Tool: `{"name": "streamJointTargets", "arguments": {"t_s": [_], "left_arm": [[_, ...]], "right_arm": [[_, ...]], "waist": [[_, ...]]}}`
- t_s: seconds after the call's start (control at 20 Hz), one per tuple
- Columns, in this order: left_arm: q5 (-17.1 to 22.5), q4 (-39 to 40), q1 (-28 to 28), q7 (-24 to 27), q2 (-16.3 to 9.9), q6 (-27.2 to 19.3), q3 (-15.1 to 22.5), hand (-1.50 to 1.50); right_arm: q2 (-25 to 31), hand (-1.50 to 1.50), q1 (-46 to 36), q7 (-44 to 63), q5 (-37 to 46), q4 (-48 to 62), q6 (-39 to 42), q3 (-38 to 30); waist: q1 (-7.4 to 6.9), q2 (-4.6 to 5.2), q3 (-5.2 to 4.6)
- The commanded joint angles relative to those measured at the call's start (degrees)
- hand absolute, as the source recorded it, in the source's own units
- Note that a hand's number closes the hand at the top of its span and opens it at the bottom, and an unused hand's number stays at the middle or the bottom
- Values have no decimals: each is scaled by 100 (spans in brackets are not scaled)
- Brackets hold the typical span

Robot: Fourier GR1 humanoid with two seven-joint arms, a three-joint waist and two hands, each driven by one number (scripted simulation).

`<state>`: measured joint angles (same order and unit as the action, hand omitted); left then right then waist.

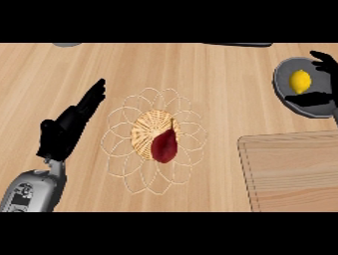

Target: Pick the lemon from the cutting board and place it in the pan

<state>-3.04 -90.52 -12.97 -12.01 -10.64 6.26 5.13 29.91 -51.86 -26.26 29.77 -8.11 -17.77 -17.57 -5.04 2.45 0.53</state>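
one cutting board (300,172), one lemon (300,81), one pan (285,89)

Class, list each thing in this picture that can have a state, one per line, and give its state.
lemon: in the pan, off the board
pan: holds the lemon
cutting board: bare
wire basket: holds a dark red item
right hand: open, over the pan beside the lemon
left hand: open, resting left of the basket
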Motion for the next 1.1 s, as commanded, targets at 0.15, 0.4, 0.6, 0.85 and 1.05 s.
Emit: {"name": "streamJointTargets", "arguments": {"t_s": [0.15,0.4,0.6,0.85,1.05], "left_arm": [[65,-72,-8,-143,37,-20,-48,0],[4,-72,117,50,-36,26,-44,0],[-55,-74,292,63,-44,-30,-62,0],[63,21,219,80,-71,61,-164,0],[64,-32,89,-43,-78,23,-241,0]], "right_arm": [[151,-150,4,-779,-1097,-124,802,-1058],[380,-150,220,-1040,-1510,67,1857,-1440],[913,-150,568,-1328,-1542,110,2920,-1451],[939,-150,960,-2195,-1656,-58,3249,-1561],[743,-150,1334,-2749,-1654,-65,3392,-1544]], "waist": [[77,-31,6],[29,0,8],[125,-44,-2],[143,-56,-1],[214,-105,-10]]}}
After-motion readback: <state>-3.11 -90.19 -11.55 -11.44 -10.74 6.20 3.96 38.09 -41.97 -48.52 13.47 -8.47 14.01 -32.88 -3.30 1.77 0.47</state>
